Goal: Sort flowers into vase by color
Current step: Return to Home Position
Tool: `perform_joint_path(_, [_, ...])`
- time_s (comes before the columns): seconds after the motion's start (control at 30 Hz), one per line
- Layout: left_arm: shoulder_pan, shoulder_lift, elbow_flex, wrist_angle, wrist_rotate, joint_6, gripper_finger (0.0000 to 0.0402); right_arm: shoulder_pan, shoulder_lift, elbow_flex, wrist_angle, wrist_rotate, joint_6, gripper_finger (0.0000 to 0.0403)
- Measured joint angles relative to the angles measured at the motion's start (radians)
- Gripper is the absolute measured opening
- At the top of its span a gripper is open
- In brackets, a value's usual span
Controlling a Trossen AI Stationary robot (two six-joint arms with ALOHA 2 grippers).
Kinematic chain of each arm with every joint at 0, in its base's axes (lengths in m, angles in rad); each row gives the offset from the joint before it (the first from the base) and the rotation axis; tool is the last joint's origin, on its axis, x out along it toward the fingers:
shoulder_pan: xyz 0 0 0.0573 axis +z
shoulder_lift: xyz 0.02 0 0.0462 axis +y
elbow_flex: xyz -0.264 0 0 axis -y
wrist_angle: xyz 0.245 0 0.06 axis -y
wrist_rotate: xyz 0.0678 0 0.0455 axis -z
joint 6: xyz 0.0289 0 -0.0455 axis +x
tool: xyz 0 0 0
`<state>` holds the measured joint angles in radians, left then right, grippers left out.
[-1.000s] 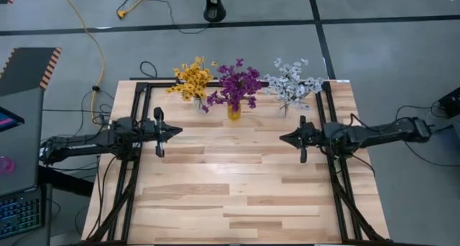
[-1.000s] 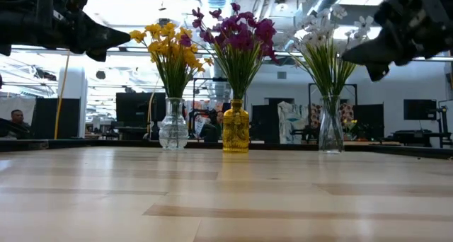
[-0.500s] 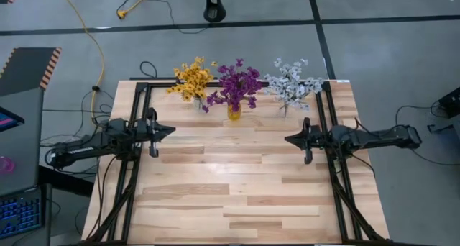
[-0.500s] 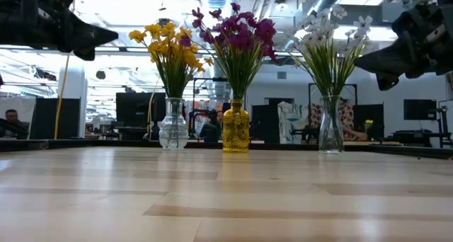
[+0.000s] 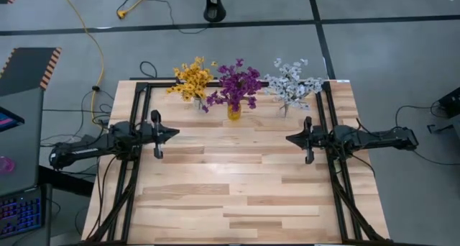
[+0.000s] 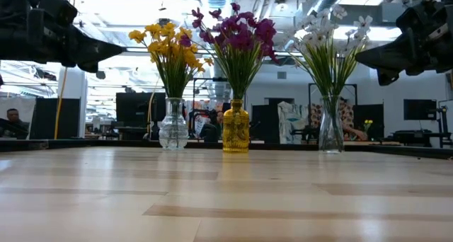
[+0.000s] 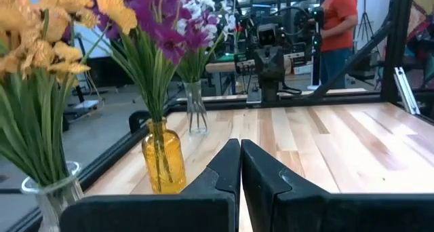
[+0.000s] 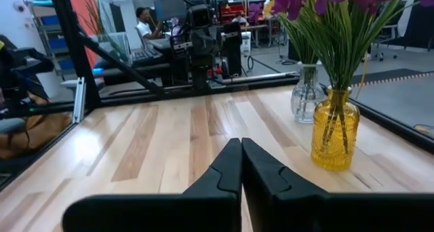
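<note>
Wooden desk (image 5: 237, 181), shown from above and at table height, with three bunches standing in a row along its far edge. At far left we find the yellow flowers (image 5: 192, 79) in the left clear vase (image 6: 173, 125). At centre are the purple flowers (image 5: 236, 86) in the yellow vase (image 6: 236, 129), and at far right the white flowers (image 5: 291, 84) in the right clear vase (image 6: 330, 127). Each colour occupies its own vase and we see no loose sprig on the boards, so we judge the sorting complete.

The left gripper (image 5: 176, 131) hangs above the left side of the desk and the right gripper (image 5: 288, 139) above the right side. Their tips face one another, and both are well apart from the vases. The wrist views show each pair of fingers pressed together on nothing.

Handling note: we judge the sprigs very light, with thin stems that bend readily and soft blossom clusters that a pinch would crush. Should a sprig need moving, we would take it on the bare stem just above the vase mouth, below the leaves. We would lift it straight up so that neighbouring stems do not drag. The vases look like glass: smooth, breakable, narrow-footed and top-laden, hence easily tipped by a sideways pull.
</note>
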<state>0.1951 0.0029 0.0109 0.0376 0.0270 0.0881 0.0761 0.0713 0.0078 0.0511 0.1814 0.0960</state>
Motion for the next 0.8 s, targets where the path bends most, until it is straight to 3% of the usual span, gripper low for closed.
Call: perform_joint_path(0.8, [0.0, 0.001, -0.001, -0.012, -0.041, 0.107, 0.0, -0.063, 0.0, -0.002, -0.006, 0.0, -0.027, 0.0041])
